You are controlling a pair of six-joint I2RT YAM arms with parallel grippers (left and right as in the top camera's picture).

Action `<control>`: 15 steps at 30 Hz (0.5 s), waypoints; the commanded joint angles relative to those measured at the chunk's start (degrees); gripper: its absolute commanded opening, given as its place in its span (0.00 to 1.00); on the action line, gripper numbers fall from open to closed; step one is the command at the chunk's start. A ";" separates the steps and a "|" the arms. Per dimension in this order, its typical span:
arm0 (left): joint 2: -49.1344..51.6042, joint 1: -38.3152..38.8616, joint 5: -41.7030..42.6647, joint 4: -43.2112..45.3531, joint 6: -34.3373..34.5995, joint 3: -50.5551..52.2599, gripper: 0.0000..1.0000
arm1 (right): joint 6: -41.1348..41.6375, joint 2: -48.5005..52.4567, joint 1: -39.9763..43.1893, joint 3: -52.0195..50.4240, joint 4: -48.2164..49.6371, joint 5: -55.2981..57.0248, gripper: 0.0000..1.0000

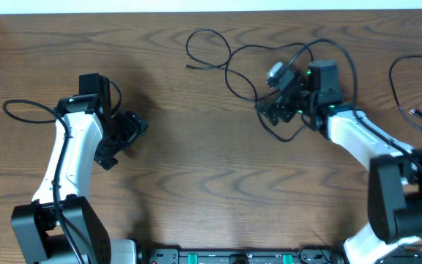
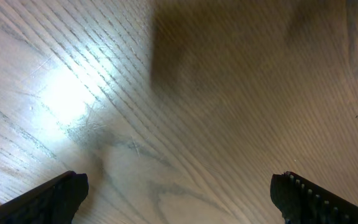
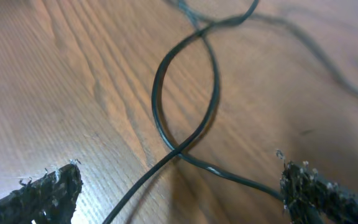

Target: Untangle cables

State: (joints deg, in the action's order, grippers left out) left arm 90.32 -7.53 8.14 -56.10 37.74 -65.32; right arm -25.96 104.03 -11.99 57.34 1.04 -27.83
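The right gripper [image 1: 273,111] hangs over the tangled black cable [image 1: 228,70] at the far right-centre of the wooden table [image 1: 196,191] in the overhead view. The left gripper [image 1: 123,141] sits well apart from it over bare wood, and a second cable [image 1: 415,112] lies near the right edge. From the left wrist, the left fingers [image 2: 51,198] are spread wide above wood alone. From the right wrist, the right fingers [image 3: 42,193] are likewise parted and grip nothing. A crossed loop of the tangled black cable [image 3: 155,93] lies on the table between and beyond them, perhaps touching the right-hand finger, though blur hides it.
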 commanded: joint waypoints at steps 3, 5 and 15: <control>0.02 0.00 -1.16 -0.13 0.52 -0.15 0.99 | 0.68 6.19 -2.12 0.07 4.83 0.24 0.99; 0.02 0.00 -1.18 -0.13 0.52 -0.15 0.99 | 0.68 8.70 -3.19 0.07 7.89 0.28 0.99; 0.02 0.00 -1.16 -0.13 0.52 -0.15 0.99 | 4.28 14.29 -4.20 0.07 15.17 0.28 0.96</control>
State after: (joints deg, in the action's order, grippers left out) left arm 90.32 -7.53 8.16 -56.10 37.74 -65.32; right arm -23.99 116.60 -15.94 57.25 15.42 -27.20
